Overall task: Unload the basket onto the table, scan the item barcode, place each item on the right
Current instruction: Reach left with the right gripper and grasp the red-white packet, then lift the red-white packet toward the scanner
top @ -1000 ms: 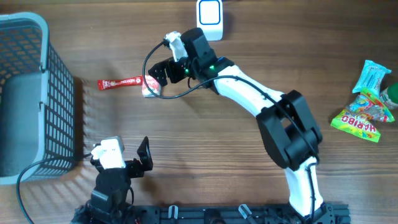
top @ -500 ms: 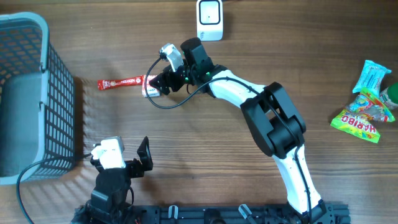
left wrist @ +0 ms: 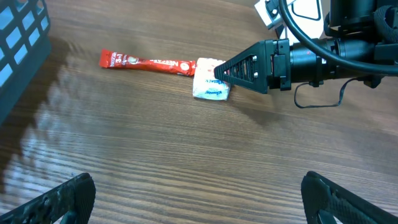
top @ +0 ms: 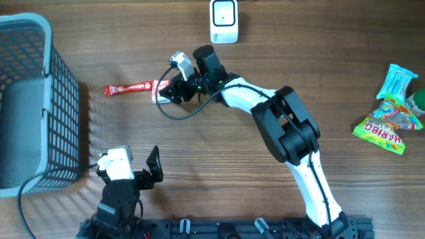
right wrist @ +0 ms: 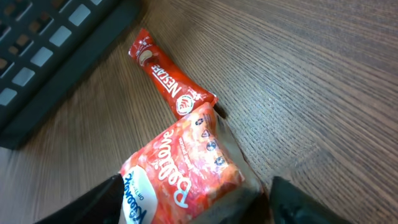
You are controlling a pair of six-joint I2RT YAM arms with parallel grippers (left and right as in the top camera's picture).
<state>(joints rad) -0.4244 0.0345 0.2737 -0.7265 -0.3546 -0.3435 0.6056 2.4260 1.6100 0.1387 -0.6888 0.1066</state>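
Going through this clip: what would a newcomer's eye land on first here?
The right gripper, stretched far out on its white arm, sits with its jaws either side of a small snack packet that touches a red Nescafe stick. After that, the grey basket at the left edge and the bright candy bags at the far right.

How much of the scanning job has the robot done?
Nothing looks scanned yet: the white scanner stands alone at the far edge. In hand: the right gripper has its fingers either side of the small packet, lying on the table beside the red Nescafe stick. Left to do: grip it, lift it, show its barcode to the scanner. The left gripper sits open.
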